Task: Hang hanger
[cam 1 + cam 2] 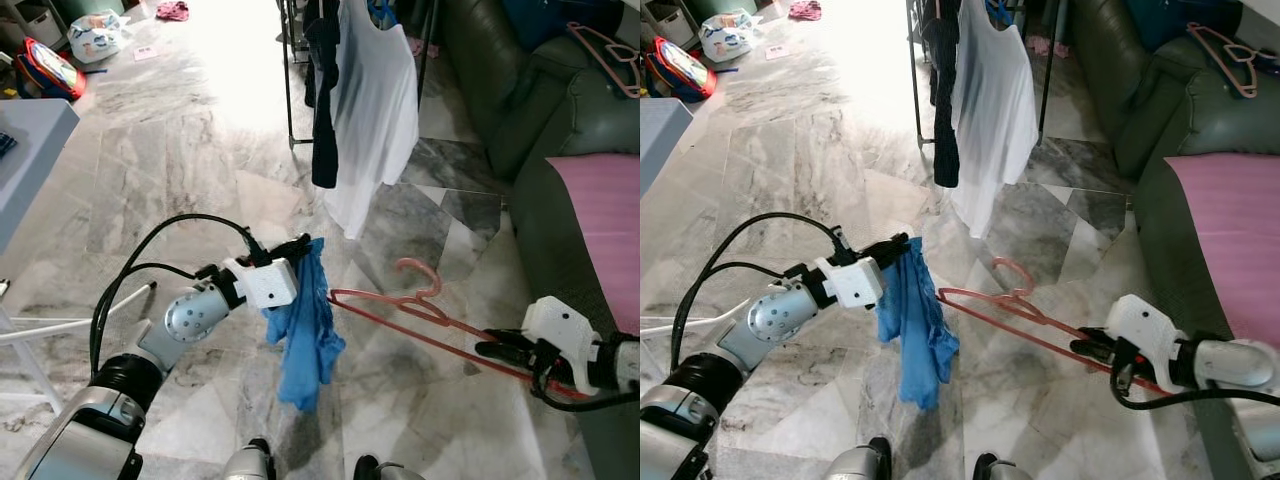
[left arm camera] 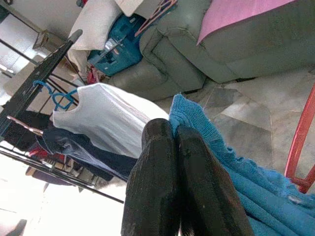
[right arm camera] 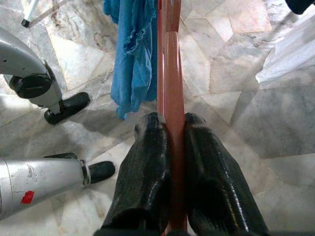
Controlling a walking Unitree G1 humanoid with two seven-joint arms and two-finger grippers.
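A red plastic hanger (image 1: 405,308) is held level above the marble floor, its hook pointing up. My right gripper (image 1: 490,351) is shut on one end of its bar; the right wrist view shows the fingers (image 3: 142,167) clamped on the red bar (image 3: 173,98). A blue garment (image 1: 305,330) hangs beside the hanger's other end. My left gripper (image 1: 305,247) is shut on the garment's top edge, and its black fingers (image 2: 167,187) pinch the blue cloth (image 2: 231,167). A clothes rack (image 1: 300,60) with a white top (image 1: 375,100) and dark garments stands ahead.
A dark green sofa (image 1: 540,110) with a pink cover (image 1: 605,220) stands at the right, with a pink hanger (image 1: 605,50) lying on it. A grey table corner (image 1: 30,140) and white legs are at the left. Bags (image 1: 95,35) lie far left. My feet (image 1: 260,455) show below.
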